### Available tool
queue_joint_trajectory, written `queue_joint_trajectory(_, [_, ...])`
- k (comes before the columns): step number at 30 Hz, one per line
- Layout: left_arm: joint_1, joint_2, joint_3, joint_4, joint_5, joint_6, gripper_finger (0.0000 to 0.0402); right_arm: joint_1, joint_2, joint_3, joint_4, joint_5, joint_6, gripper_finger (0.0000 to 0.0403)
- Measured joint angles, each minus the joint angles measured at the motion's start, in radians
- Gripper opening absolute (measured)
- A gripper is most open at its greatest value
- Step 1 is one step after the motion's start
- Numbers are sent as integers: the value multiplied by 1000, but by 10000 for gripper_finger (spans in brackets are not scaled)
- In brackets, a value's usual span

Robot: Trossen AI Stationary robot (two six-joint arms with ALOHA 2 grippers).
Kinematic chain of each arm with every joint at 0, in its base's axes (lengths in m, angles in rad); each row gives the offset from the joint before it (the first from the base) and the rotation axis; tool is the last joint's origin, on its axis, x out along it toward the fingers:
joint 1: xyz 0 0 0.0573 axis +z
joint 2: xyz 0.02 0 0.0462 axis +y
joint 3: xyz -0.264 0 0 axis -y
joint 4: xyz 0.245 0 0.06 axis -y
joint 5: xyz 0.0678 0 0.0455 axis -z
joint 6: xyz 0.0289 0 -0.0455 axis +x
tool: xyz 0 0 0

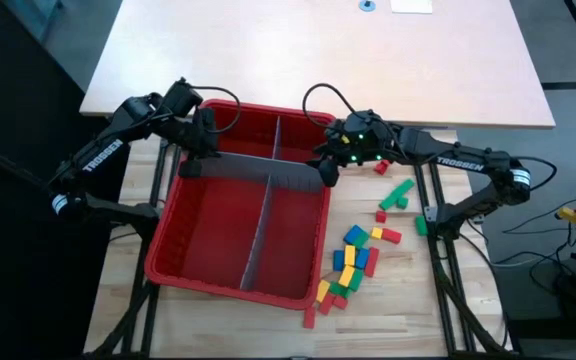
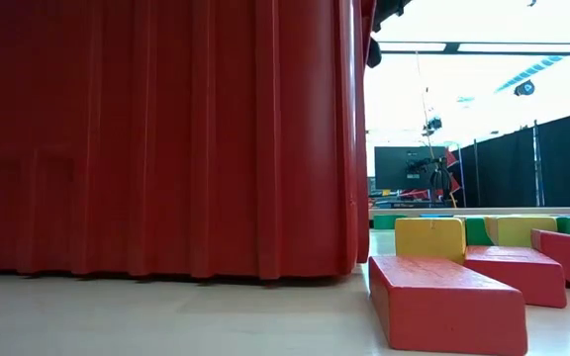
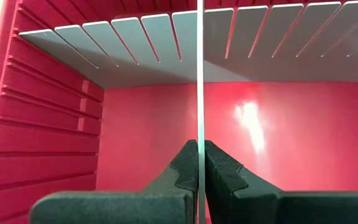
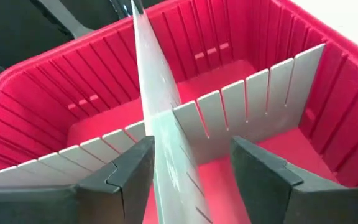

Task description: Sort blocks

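A big red bin (image 1: 173, 235) holds two grey slotted panels: a cross panel (image 1: 258, 170) and a long panel (image 1: 261, 225) that meets it. My left gripper (image 1: 196, 155) is shut on the cross panel's left end. My right gripper (image 1: 326, 172) is open at the panel's right end, one finger on each side of it (image 4: 160, 155). The blocks lie on the table to the right of the bin: a mixed pile (image 1: 353, 265), and a few green and red ones apart from it. My left gripper pinches the cross panel's upper edge (image 3: 199, 134) between its two fingers, near the panel's left end by the bin wall. The fingers come from above and point down into the bin. The panel stands upright on edge. My right gripper has the panel close beside one finger (image 4: 138, 171); whether they touch, I cannot tell.
In the low view the bin's ribbed wall (image 2: 166, 138) fills the left, with a red block (image 2: 443, 302) and a yellow block (image 2: 428, 237) lying close by. A pale tabletop (image 1: 318, 60) lies beyond the bin. Cables and the arm bases flank the bin.
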Motion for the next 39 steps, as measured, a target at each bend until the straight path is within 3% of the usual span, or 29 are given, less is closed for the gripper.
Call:
queue_joint_trajectory(12, [0, -1, 0, 2, 2, 0, 0, 2, 7, 2, -27, -26, 3, 164])
queue_joint_trajectory(26, [0, -1, 0, -1, -2, 0, 0, 9, -10, -1, -26, -46, 35, 163])
queue_joint_trajectory(39, [1, -1, 0, -1, -8, 0, 0, 9, -10, 31, -42, -51, 34, 192])
